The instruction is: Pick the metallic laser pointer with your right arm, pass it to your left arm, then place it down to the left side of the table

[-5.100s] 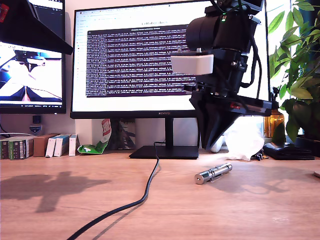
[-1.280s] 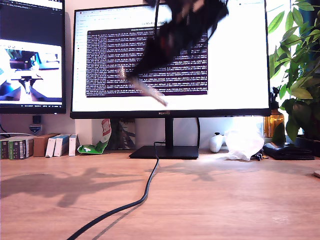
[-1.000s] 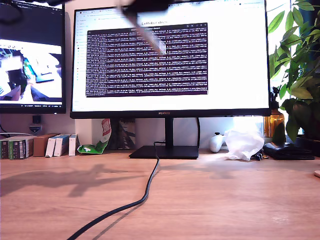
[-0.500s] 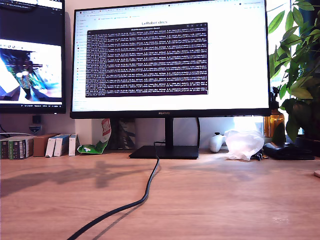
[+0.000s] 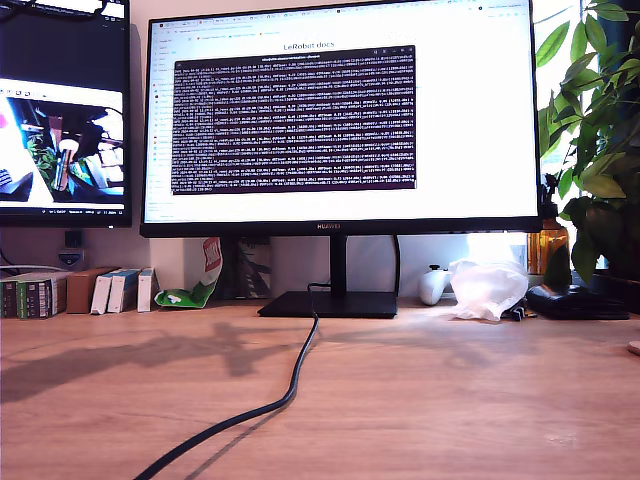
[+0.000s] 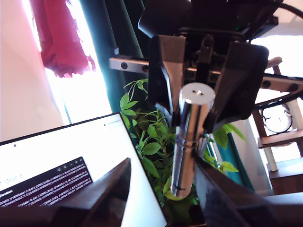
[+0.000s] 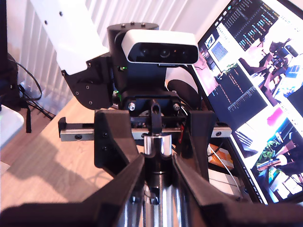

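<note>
The surface [image 5: 450,400] no longer carries the pointer. Five seconds ago it lay a little right of the centre in the exterior view, in front of the monitor [image 5: 340,120], with an arm standing over it. Since then it has been lifted up past the screen. In the exterior view now neither arm shows, and only the black cable [image 5: 290,390] crosses the wood.

The action has moved up off the surface, and the two wrist views take it over. They look at each other, so the arms are nose to nose. The second hand [image 7: 158,163] is clamped narrow on the pointer [image 6: 189,137]. The first wrist view shows its black jaws pressing either side of the silver barrel, just below the flat end cap. The first hand [image 6: 163,170] stands wide, its jaws straddling the pointer's free end without visibly touching it; the barrel sits closer to one jaw than the other.

The pick therefore looks done and the pass is under way but not completed, since only one hand has hold of the pointer. The next move is probably for the first hand to close on the free end before the second lets go. If the second hand releases early, the smooth barrel could drop to the surface.
</note>
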